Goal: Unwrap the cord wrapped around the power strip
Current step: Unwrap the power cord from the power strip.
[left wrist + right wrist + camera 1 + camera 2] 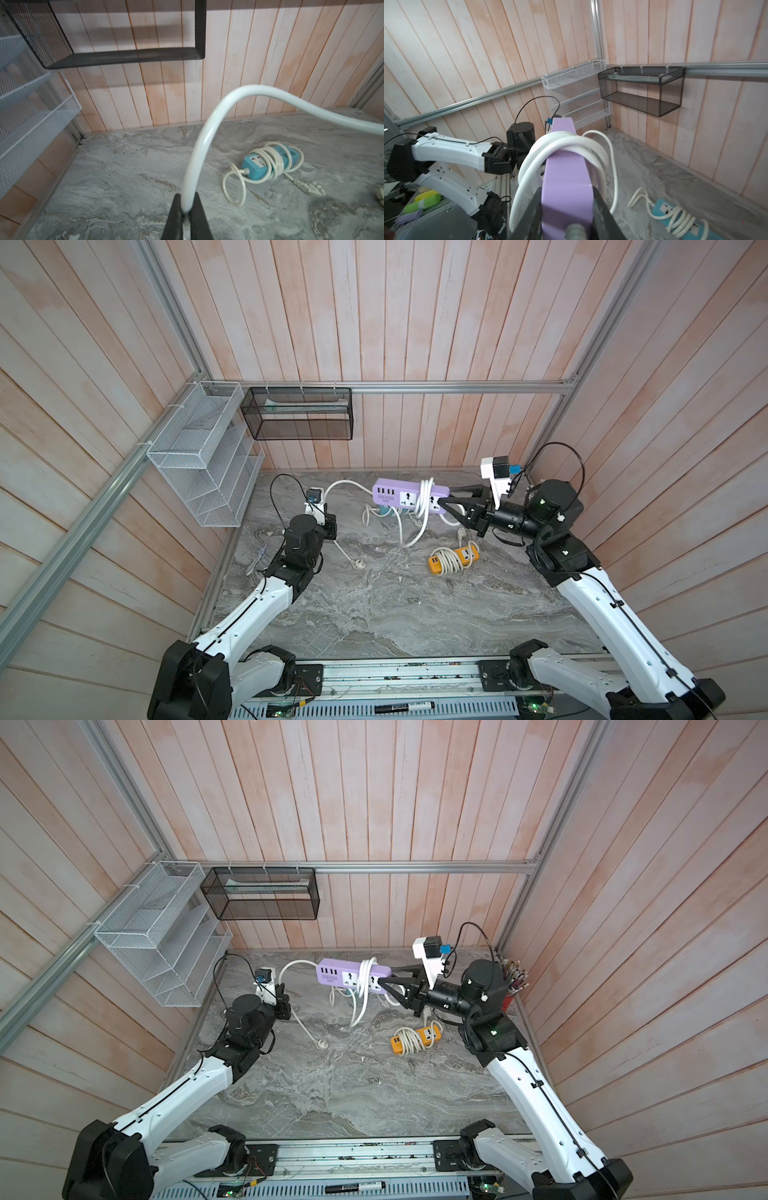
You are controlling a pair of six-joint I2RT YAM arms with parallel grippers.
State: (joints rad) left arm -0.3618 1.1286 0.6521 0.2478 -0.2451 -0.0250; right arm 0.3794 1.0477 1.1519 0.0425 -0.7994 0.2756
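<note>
Mid-unwrap: clamping purple power strip point(392, 494) with right gripper point(446, 496), pinching white cord point(207, 124) with left gripper point(186, 197); next, circling off remaining coils point(424, 499).

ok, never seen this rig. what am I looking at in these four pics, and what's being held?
Two white-and-black robot arms, left and right, reach in from the near edge of a grey marbled table. Both top views look down on the whole scene from one overhead camera pair. The two other pictures each come from a camera on an arm's wrist, looking along its hand.

The right hand clamps one end of a purple plastic power strip, lifted off the table, with loops of thick white cord around its middle. The left hand is shut on the free stretch of that cord.

Lying on the table are an orange power strip and a light blue power strip, each wrapped in its own white cord.
</note>
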